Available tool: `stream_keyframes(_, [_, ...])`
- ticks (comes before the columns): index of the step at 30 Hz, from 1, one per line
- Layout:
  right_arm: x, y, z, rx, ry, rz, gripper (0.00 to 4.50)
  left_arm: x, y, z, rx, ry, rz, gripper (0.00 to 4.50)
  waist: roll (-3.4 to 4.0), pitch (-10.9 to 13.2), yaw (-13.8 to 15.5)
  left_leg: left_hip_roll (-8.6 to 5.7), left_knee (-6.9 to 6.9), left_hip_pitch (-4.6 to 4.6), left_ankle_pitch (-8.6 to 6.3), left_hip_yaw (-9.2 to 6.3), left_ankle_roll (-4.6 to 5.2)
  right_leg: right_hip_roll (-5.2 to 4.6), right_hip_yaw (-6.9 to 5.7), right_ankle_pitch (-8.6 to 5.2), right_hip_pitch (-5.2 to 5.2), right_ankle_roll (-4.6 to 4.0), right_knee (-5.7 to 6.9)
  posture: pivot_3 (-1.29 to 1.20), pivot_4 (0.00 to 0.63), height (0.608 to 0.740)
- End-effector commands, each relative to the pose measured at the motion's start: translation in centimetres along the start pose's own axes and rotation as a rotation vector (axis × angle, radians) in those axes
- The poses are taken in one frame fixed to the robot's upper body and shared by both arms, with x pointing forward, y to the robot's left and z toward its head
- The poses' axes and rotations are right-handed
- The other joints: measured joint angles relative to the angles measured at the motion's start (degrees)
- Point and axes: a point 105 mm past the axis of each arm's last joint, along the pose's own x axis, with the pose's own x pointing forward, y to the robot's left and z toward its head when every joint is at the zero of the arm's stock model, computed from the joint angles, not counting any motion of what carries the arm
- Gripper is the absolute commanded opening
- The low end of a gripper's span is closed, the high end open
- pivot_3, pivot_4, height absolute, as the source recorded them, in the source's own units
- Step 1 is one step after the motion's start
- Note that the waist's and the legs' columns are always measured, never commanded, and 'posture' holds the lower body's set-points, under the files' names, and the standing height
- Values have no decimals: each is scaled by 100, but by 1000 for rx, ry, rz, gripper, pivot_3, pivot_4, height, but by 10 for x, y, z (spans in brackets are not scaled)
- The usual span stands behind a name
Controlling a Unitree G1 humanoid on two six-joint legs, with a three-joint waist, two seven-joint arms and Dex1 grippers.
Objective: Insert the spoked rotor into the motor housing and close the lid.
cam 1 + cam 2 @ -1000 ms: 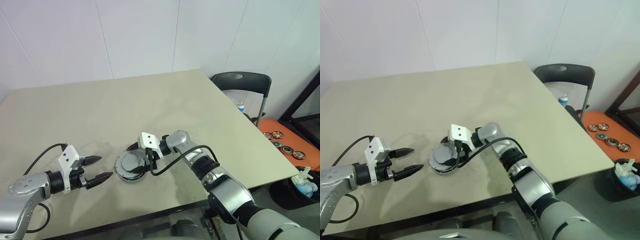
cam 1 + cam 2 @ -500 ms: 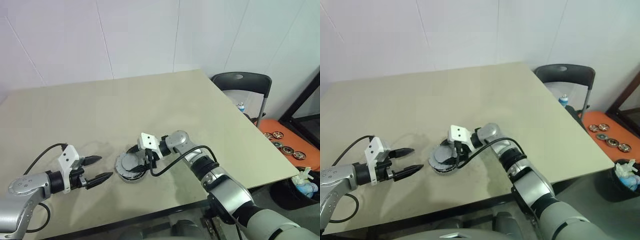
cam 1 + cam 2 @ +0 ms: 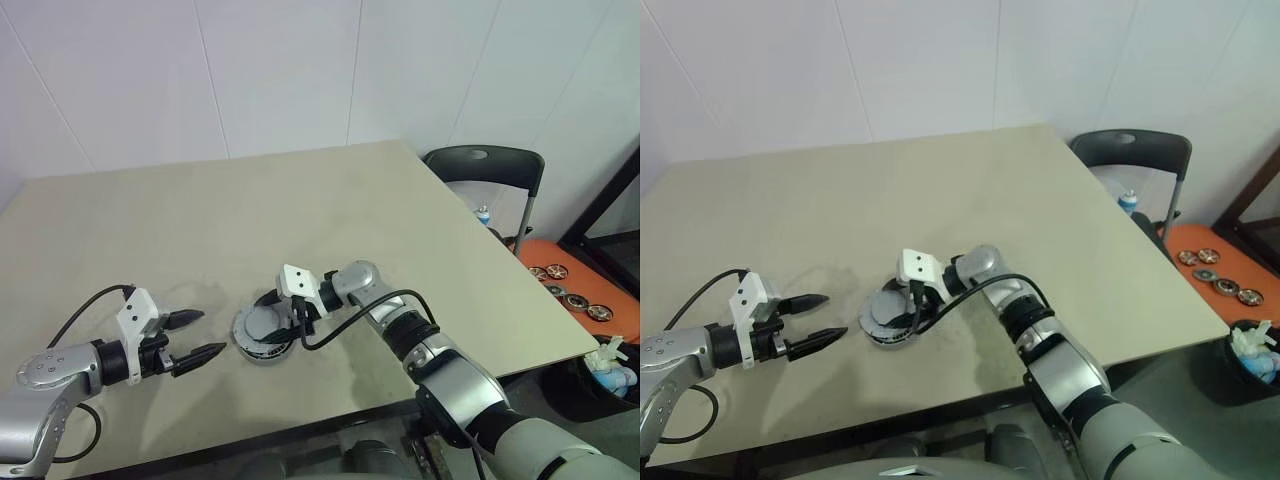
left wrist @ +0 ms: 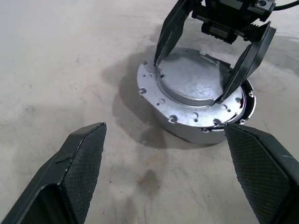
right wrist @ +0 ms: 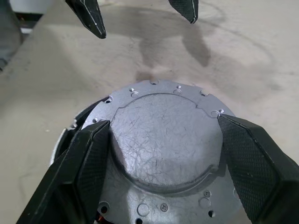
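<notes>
The motor housing sits on the beige table, near its front edge, between the two arms. The lid lies flat on top of it, plain grey face up, with a raised round centre and a ring of small holes near its rim. At one side the lid looks slightly off the case, where a dark gap shows beneath its edge.

The right hand reaches in from the right, its two black fingers set on opposite sides of the lid's raised centre, tips touching the metal; it clasps the lid from above.

The left hand hovers just left of the housing, apart from it, its fingers spread wide and holding nothing.
</notes>
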Motion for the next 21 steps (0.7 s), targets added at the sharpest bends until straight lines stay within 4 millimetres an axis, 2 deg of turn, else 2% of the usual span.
stream_keyframes(1, [-15, -5, 11, 12, -24, 14, 3276, -1, 3, 10, 35, -22, 7, 4298, 0, 0, 3, 0, 0, -1, 0, 0, 0, 0, 0, 0, 0, 0, -1, 0, 0, 740])
stream_keyframes(9, [-24, -3, 9, -3, 1, 54, 3276, 0, 3, 11, 36, -25, 7, 4298, 1, 1, 9, 0, -2, -3, -1, 0, 0, -1, 0, 0, -2, 0, -3, 0, 0, 740])
stream_keyframes(21, [-12, -6, 17, -55, -41, -15, 3276, -2, 2, 8, 26, -21, 15, 4298, 1, 1, -8, 1, -3, -3, 0, -1, 0, 0, 0, 0, -5, 0, -2, 0, 0, 740])
